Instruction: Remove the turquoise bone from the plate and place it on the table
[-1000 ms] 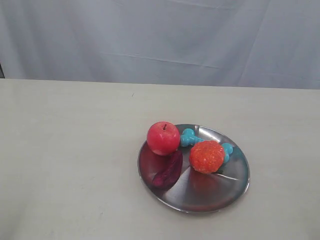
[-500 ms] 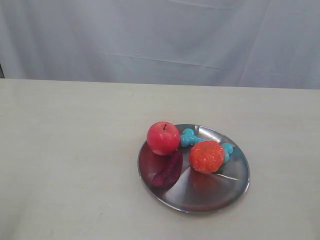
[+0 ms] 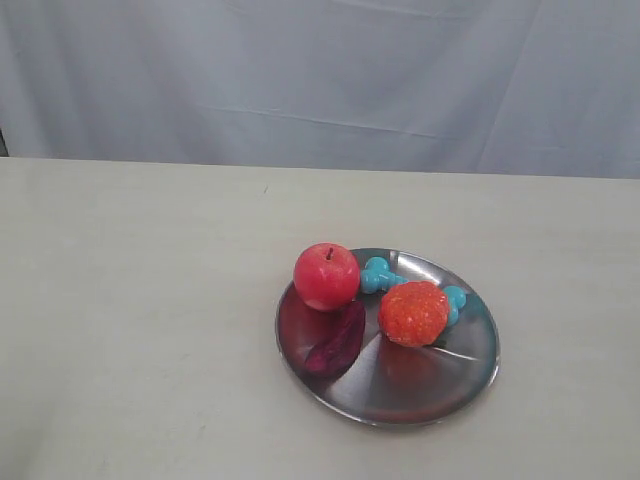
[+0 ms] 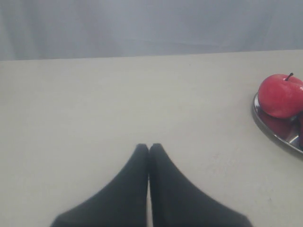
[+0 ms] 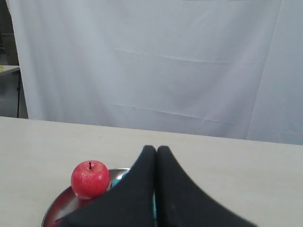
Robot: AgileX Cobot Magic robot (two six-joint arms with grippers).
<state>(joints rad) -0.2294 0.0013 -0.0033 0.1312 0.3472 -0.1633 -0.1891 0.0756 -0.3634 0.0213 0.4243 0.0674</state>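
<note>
The turquoise bone (image 3: 381, 274) lies on the steel plate (image 3: 400, 395), between a red apple (image 3: 326, 276) and an orange ball (image 3: 413, 313) that hides its middle; its other end (image 3: 455, 300) shows beyond the ball. No gripper appears in the exterior view. In the left wrist view my left gripper (image 4: 149, 146) is shut and empty above the bare table (image 4: 94, 104), with the apple (image 4: 280, 95) and the plate's rim (image 4: 272, 135) off to one side. My right gripper (image 5: 156, 149) is shut and empty; a sliver of the bone (image 5: 117, 180) shows beside it, next to the apple (image 5: 90, 178).
A dark red flat piece (image 3: 338, 343) lies in the plate's front left section. A pale cloth backdrop (image 3: 320, 80) hangs behind the table (image 3: 130, 300).
</note>
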